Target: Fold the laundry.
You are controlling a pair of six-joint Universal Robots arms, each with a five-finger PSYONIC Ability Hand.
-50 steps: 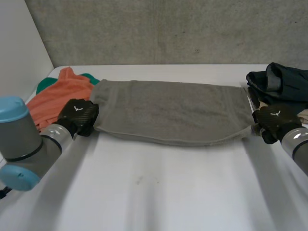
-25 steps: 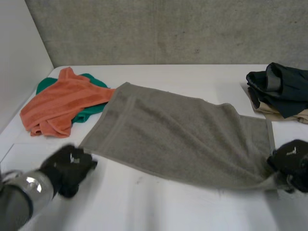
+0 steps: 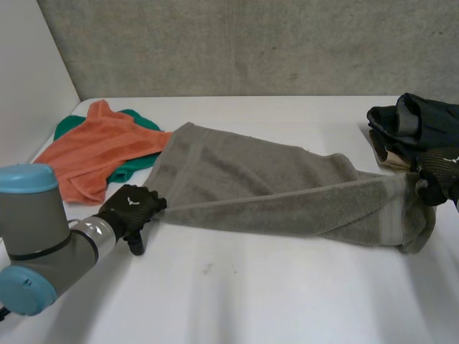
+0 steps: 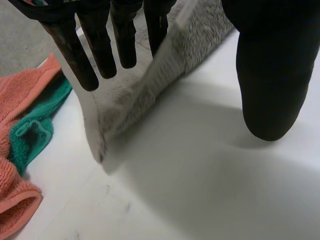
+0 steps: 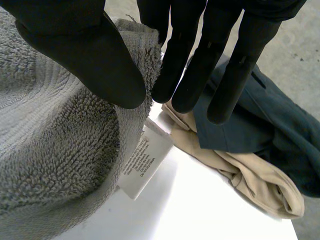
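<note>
**Grey towel pinched at one end, touched at the other**

A grey terry towel (image 3: 287, 190) is stretched across the middle of the head view on the white table (image 3: 251, 301). It is drawn into a long, partly folded band from the lower left to the right edge. At the right edge of that view its end is raised off the table by the right hand (image 3: 439, 180). In the right wrist view the towel's hemmed edge is pinched between the thumb and the straight fingers (image 5: 172, 55) of that hand. A white care label (image 5: 142, 162) hangs from the hem just below the thumb. A crumpled beige garment (image 5: 240, 172) and a dark blue-black garment (image 5: 270, 125) are piled beyond the fingertips, near the towel.

The left hand (image 3: 130, 208) is placed at the towel's other end, left of centre in the head view. In the left wrist view its fingers (image 4: 75, 55) are held straight and spread over the towel's edge, with the thumb well apart from them. An orange towelling cloth (image 3: 90, 154) is heaped over a green cloth (image 3: 138, 163) at the left of the head view, up against the towel's far corner.
</note>
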